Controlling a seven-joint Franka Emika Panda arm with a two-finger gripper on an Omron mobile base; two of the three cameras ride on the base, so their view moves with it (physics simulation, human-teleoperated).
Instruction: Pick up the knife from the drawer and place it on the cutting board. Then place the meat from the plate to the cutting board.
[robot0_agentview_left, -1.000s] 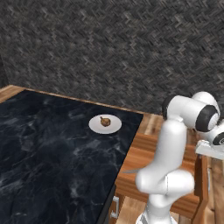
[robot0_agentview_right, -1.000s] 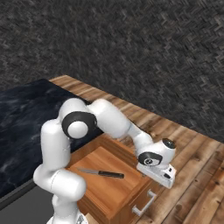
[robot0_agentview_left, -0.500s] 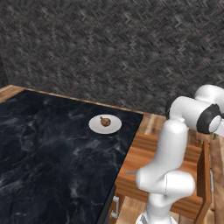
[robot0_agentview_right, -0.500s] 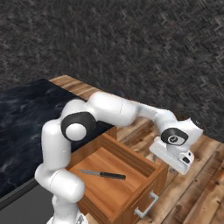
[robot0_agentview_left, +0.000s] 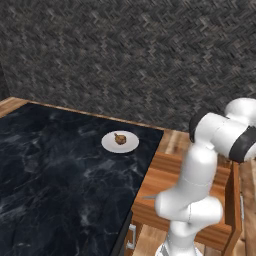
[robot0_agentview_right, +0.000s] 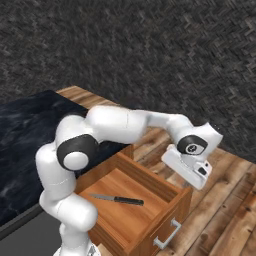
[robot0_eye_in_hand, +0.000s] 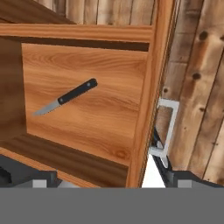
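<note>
Simulated kitchen: dark herringbone stone wall behind, black marble counter (robot0_agentview_left: 60, 170) at left, wooden plank floor (robot0_agentview_right: 225, 200) beyond. On the counter, a round white plate (robot0_agentview_left: 120, 142) near its far right corner, with the small brown meat (robot0_agentview_left: 119, 138) sitting at the plate's centre.

Pulled open beside the counter, the reddish-brown drawer (robot0_agentview_right: 150, 200), its front panel carrying a pale metal handle (robot0_agentview_right: 167, 235). Lying flat on the drawer floor, the knife (robot0_agentview_right: 117, 199): in the right base view, grey blade toward 9 o'clock, dark handle toward 3 o'clock. In the hand view, same knife (robot0_eye_in_hand: 66, 97) slanted, handle toward 1 o'clock, blade tip toward 8 o'clock, apart from every drawer wall.

Hanging above and just outside the drawer's front corner, the gripper (robot0_agentview_right: 192, 172), at 3 o'clock of the knife in the right base view and well clear of it. Nothing between the fingers; released or clenched, cannot tell.
</note>
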